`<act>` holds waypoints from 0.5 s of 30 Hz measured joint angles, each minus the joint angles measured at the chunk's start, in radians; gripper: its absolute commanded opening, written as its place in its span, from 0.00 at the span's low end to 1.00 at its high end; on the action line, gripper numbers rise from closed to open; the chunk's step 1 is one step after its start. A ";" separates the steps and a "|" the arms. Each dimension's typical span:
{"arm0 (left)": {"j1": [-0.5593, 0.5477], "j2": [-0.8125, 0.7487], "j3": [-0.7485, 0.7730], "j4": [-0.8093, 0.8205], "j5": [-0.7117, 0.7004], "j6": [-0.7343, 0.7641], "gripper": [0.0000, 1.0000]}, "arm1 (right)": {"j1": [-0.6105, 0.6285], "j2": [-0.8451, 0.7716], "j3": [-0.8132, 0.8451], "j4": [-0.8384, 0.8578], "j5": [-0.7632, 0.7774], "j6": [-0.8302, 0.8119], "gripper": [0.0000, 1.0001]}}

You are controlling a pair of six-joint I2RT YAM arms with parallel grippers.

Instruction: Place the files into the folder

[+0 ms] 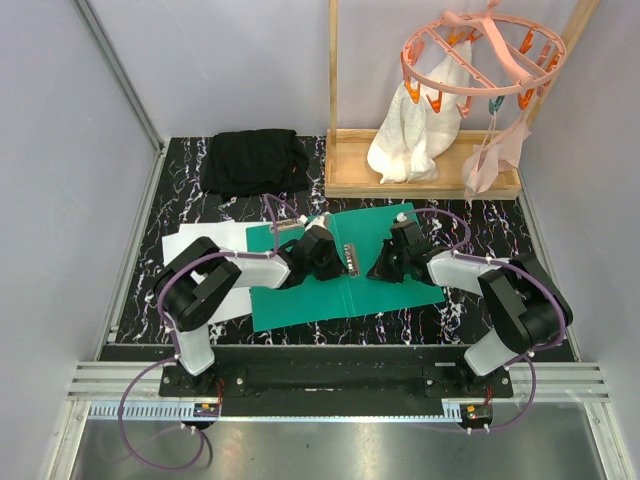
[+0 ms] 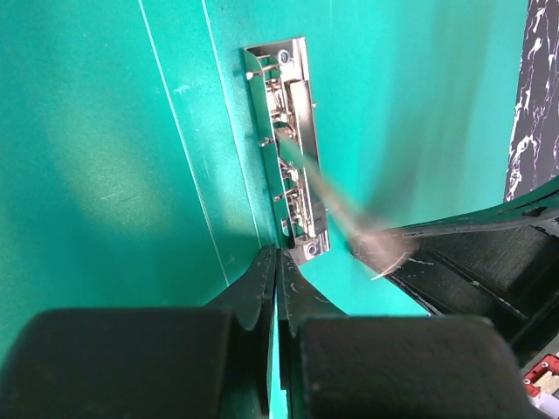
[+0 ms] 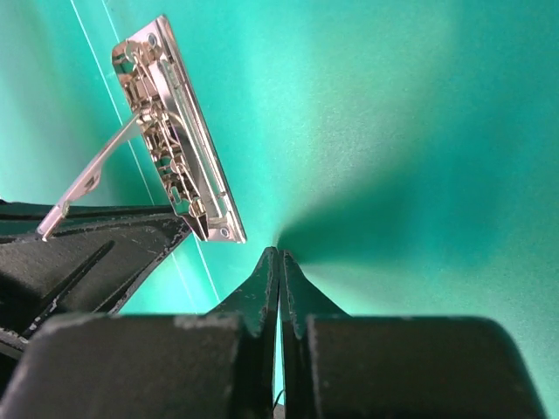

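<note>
The teal-green folder (image 1: 400, 295) lies open in the middle of the table, its metal clip (image 1: 351, 257) near the spine. The clip (image 2: 288, 140) has its lever (image 2: 345, 209) raised and blurred. White files (image 1: 195, 245) lie at the left, partly under the left arm and the folder's edge. My left gripper (image 2: 278, 255) is shut with nothing in it, its tips on the folder just beside the clip's near end. My right gripper (image 3: 279, 253) is also shut and empty, tips down on the bare folder (image 3: 393, 131) right of the clip (image 3: 175, 131). The two grippers stand close together, on either side of the clip.
A folded black cloth (image 1: 255, 160) lies at the back left. A wooden tray (image 1: 420, 185) is at the back right, with white cloth (image 1: 415, 140) hanging from a pink peg hanger (image 1: 480, 60) above it. Walls close in on both sides.
</note>
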 measured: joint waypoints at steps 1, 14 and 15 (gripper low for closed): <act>-0.001 0.000 0.000 0.000 0.000 0.003 0.00 | 0.000 0.000 0.003 -0.005 -0.002 -0.008 0.00; -0.035 -0.135 -0.049 -0.116 0.074 0.152 0.42 | 0.002 -0.093 0.033 -0.049 -0.198 -0.110 0.66; -0.035 -0.166 -0.049 -0.140 0.074 0.166 0.45 | 0.005 -0.092 0.038 -0.043 -0.224 -0.115 0.70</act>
